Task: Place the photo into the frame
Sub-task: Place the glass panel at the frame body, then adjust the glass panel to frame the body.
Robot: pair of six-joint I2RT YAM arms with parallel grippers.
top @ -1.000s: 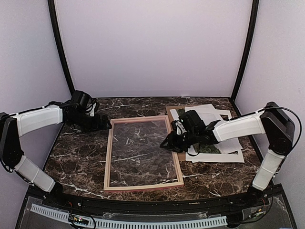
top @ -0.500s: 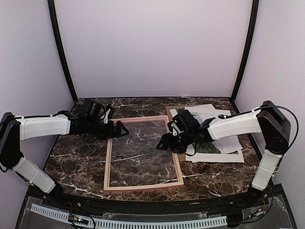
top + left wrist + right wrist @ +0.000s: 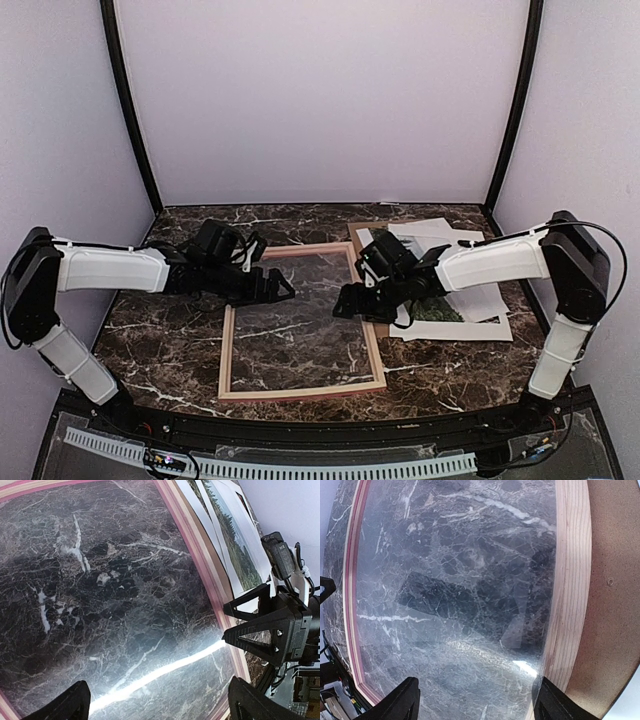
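- The right claw (image 3: pixel 347 300) hangs over the right rail of the frame (image 3: pixel 227 340). Its fingers are spread apart with nothing between them.
- The left claw (image 3: pixel 278 288) is fully wide and empty, over the upper left part of the frame's shiny pane (image 3: pixel 460 605).
- The frame lies flat in the middle of the marble table (image 3: pixel 170 340) with no print in it.
- The photo (image 3: pixel 438 311) lies just right of the frame, among white sheets (image 3: pixel 485 305) and beside a brown board (image 3: pixel 610 580).
- I'd say the pick-up has not begun. Next, a claw must reach right, catch an edge of the flat print and lay it inside the rails.
- The right forearm covers most of the photo. I cannot tell how the sheets are stacked, or whether either claw touches the pane.
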